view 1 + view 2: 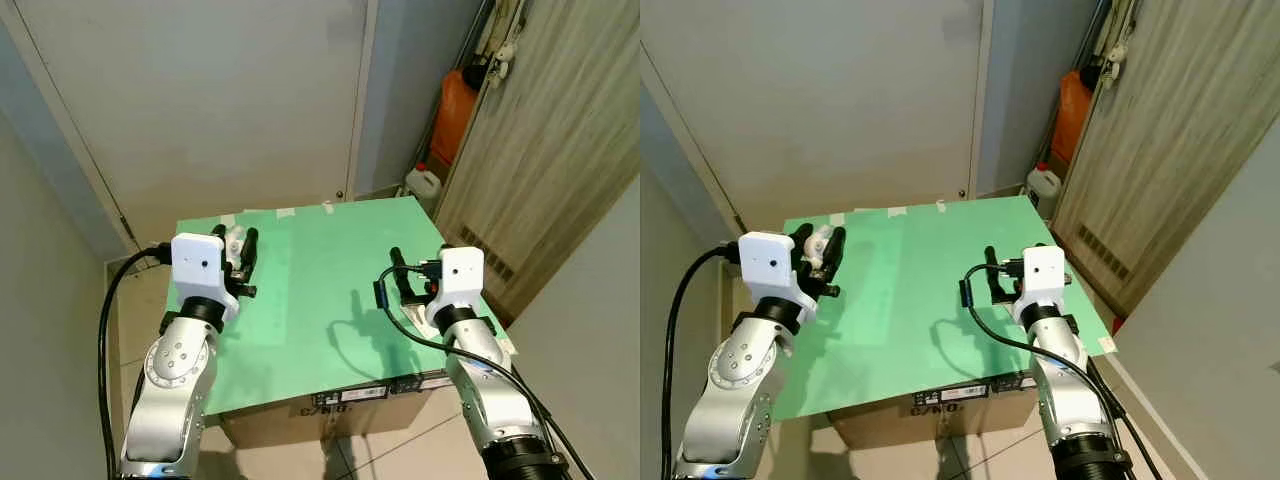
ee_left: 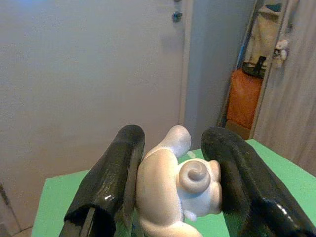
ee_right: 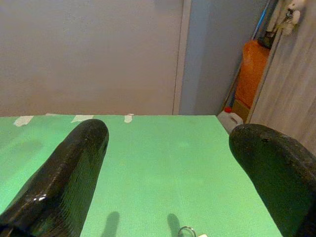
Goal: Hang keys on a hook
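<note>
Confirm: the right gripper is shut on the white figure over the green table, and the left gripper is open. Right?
No, the sides are swapped. The left gripper is shut on the white figure, as the left wrist view shows. The right gripper is open over the green table.

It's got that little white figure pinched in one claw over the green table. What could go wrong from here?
1. The left gripper holds the white figure by its rounded, smooth-looking sides, above the green table; it might slip out and drop.
2. A metal ring lies on the table just below the open right gripper, close to the table's right edge. A clumsy nudge could push it off.
</note>
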